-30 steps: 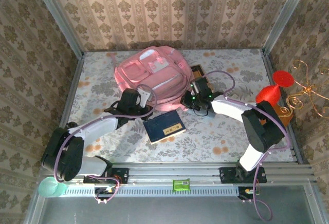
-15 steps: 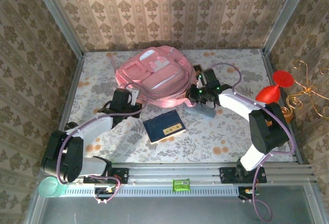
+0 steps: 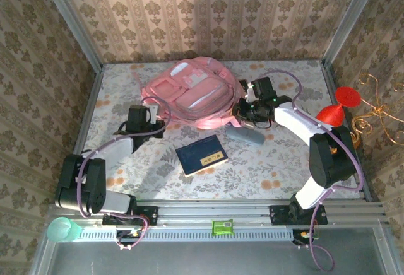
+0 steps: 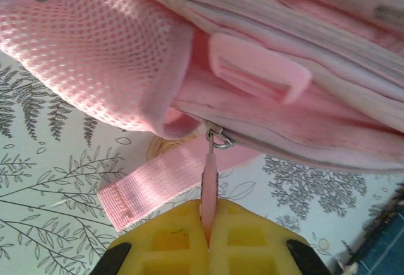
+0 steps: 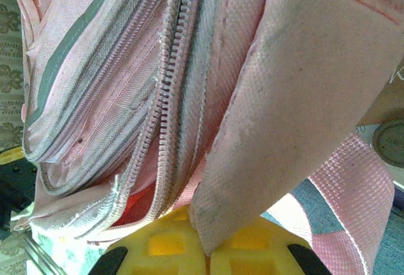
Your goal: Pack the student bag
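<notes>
Left arm runs low from its base at 7 o'clock, elbow bent, wrist at the bag's 8 o'clock corner. Left gripper [image 4: 208, 240] has its yellow ribbed pads pinched on a thin pink zip pull [image 4: 209, 180] that hangs from a metal slider.

Right arm arches from 5 o'clock to the bag's 3 o'clock side. Right gripper [image 5: 205, 253] is clamped on a fold of the bag's pale pink fabric.

Student bag [image 3: 189, 95] lies at 12 o'clock on the floral table [image 3: 284, 168]: soft pink fabric, mesh pocket [image 4: 88, 48], coarse zip teeth [image 5: 165, 79], and a flat webbing tail [image 4: 148, 187].

A navy book [image 3: 201, 155] lies at centre, with a grey pouch [image 3: 245, 135] just beside the right wrist.
</notes>
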Tool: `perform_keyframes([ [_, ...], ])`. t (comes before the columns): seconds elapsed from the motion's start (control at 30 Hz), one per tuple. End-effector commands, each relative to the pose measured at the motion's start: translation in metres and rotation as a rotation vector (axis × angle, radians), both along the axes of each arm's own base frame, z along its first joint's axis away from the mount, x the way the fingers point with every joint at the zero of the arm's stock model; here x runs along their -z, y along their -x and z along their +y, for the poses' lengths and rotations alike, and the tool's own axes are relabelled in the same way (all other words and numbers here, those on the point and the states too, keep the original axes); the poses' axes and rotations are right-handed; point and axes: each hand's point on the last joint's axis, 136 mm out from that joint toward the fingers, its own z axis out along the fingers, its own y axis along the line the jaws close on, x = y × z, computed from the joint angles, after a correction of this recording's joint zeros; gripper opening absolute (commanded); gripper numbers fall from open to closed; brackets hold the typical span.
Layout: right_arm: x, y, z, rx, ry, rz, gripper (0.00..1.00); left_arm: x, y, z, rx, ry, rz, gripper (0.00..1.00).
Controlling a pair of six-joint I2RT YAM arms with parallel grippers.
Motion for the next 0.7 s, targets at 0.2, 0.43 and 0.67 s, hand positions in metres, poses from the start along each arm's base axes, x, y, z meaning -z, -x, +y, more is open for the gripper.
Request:
perform_keyframes([
  [0.2, -0.010, -0.004, -0.002, -0.014, -0.029, -0.033, 0.00, 0.010, -0.025, 0.031, -0.148, 0.026, 0.052, 0.00],
  [0.43, -0.009, -0.003, -0.002, -0.016, -0.031, -0.033, 0.00, 0.013, -0.032, 0.042, -0.196, 0.061, 0.059, 0.00],
  [0.67, 0.001, 0.002, 0.014, -0.011, -0.058, -0.014, 0.00, -0.010, -0.022, 0.023, -0.152, 0.197, 0.019, 0.36],
])
